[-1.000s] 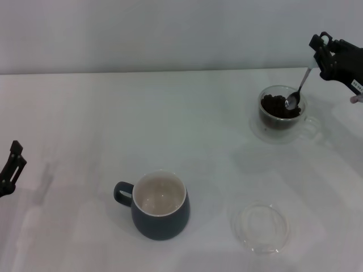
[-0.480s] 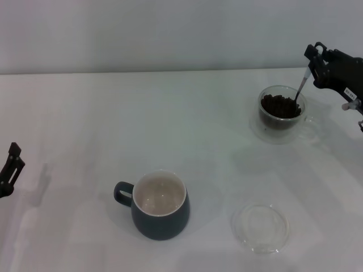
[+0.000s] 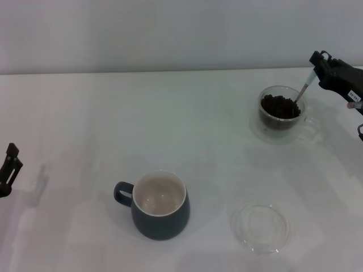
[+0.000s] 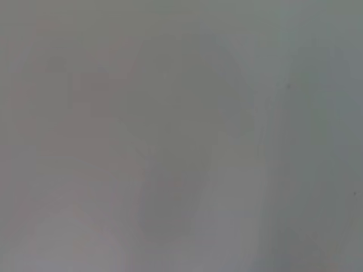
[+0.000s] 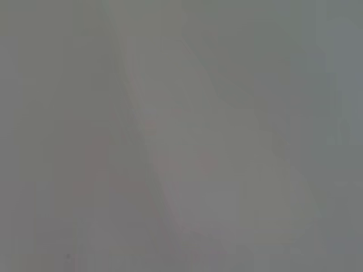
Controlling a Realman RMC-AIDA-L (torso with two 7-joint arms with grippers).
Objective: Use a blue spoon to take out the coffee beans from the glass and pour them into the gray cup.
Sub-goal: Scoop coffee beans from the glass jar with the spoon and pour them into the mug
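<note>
At far right of the head view: right end effector point(image 3: 315, 69) clamped on the handle of the blue spoon point(image 3: 303, 92), stem slanting down into the glass point(image 3: 282, 115), bowl buried among the coffee beans point(image 3: 279, 106). Gray cup point(image 3: 161, 205) well apart, near centre front of the tabletop point(image 3: 170, 124), inside bare; clear dish point(image 3: 261, 228) beside it. Left end effector point(image 3: 10, 165) parked at the left edge, finger state impossible to tell. Likely hazards: beans rolling off the shallow bowl during the long carry to the cup if tilted or jolted; glass tipped or dragged if the stem levers against its rim on lifting.

Left wrist view: blank grey, nothing identifiable.

Right wrist view: likewise blank, no spoon or glass discernible
</note>
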